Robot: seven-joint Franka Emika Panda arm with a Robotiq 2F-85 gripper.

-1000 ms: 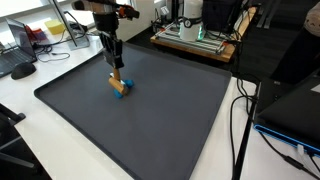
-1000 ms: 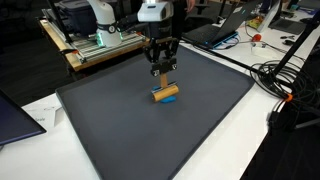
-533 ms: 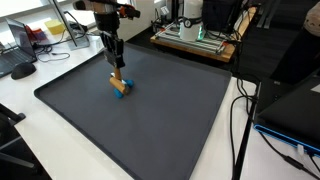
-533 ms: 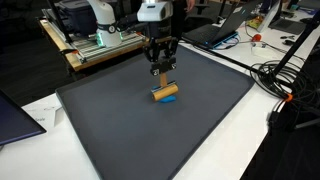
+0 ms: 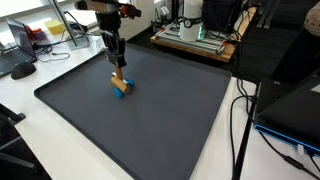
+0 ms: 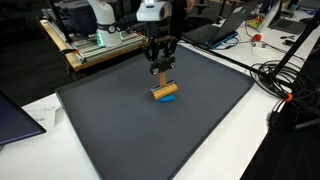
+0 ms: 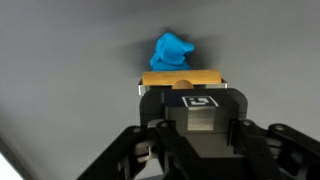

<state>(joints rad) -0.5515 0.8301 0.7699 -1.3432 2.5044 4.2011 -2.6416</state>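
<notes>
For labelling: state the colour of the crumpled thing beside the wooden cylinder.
The crumpled thing is bright blue, clearest in the wrist view, just beyond the tan wooden cylinder.

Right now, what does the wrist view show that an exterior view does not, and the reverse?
Only the wrist view shows up close the small black-and-white square marker on the body of the pincer. Only the exterior view shows the whole dark grey mat, the white table under it, the black cables, and the pincer from outside, holding the cylinder. Both show the tan wooden cylinder with the small blue crumpled object next to it on the mat.
</notes>
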